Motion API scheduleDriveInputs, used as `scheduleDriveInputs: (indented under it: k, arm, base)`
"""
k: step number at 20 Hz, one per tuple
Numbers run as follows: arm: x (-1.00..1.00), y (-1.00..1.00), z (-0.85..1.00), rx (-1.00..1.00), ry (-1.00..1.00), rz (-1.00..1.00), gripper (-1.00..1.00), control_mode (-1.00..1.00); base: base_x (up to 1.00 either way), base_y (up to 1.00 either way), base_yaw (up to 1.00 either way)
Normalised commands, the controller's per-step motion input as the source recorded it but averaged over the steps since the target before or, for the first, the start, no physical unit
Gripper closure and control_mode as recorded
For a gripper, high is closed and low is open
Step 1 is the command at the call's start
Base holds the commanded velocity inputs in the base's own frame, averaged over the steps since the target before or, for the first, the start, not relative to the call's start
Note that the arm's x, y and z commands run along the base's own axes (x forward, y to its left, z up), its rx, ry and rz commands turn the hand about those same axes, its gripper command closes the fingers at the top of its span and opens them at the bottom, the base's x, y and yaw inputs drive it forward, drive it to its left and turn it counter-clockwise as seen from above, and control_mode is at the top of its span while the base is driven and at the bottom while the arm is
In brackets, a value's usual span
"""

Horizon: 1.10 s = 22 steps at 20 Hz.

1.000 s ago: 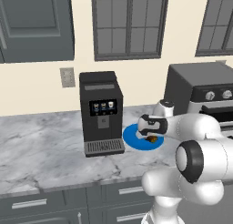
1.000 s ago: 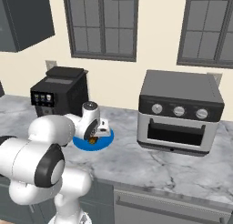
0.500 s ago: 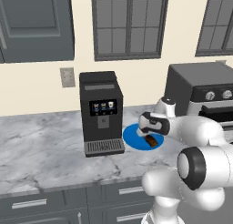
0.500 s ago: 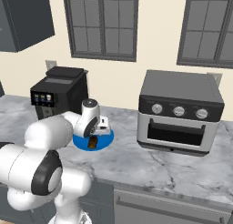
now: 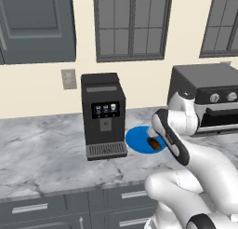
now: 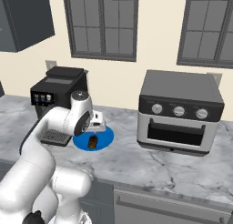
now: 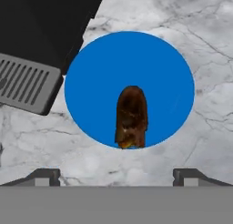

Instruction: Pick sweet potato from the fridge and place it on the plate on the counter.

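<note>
Sweet potato: sweet potato [image 7: 131, 117] is lying on the plate [image 7: 100, 73], at the plate's edge nearest to the hand camera, with one end just over the rim; nothing is holding it.
Fingers: fingers [image 7: 44, 175] are standing spread wide, one tip at each lower corner of the hand view, and they are pinching nothing; the sweet potato is lying apart from them, between and beyond the two tips.
Gripper: gripper [image 6: 96, 125] is hovering over the plate in the right base view.
Plate: blue plate is resting flat on the marbled desk [image 5: 42, 153], just beside the drip tray of the coffee machine [image 5: 103, 114].
Toaster oven: toaster oven [image 6: 180, 111] is standing on the desk well apart from the plate, on the robot's right.
Far: windows [image 5: 131, 24] are showing on the cream wall behind the desk.
</note>
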Motion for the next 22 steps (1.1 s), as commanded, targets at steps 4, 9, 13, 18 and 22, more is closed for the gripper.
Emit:
scheduleDriveInputs:
  k: [4, 9, 13, 18, 22]
  arm:
    - [-0.9, -0.01, 0.86, 0.0, 0.0, 0.0, -1.0, -1.0]
    - [-0.81, -0.01, 0.99, -0.01, 0.01, -0.03, -1.0, -1.0]
    - [-0.65, -0.13, 0.98, 0.0, 0.05, -0.18, -1.0, -1.0]
    - [-0.48, -0.1, 0.66, 0.0, 0.0, -0.13, -1.0, -1.0]
    - [-0.58, -0.04, 0.56, 0.0, 0.0, -0.08, -1.0, -1.0]
  base:
    - [0.0, 0.0, 0.0]
    - [0.0, 0.0, 0.0]
    - [0.0, 0.0, 0.0]
    - [0.0, 0.0, 0.0]
    - [0.0, 0.0, 0.0]
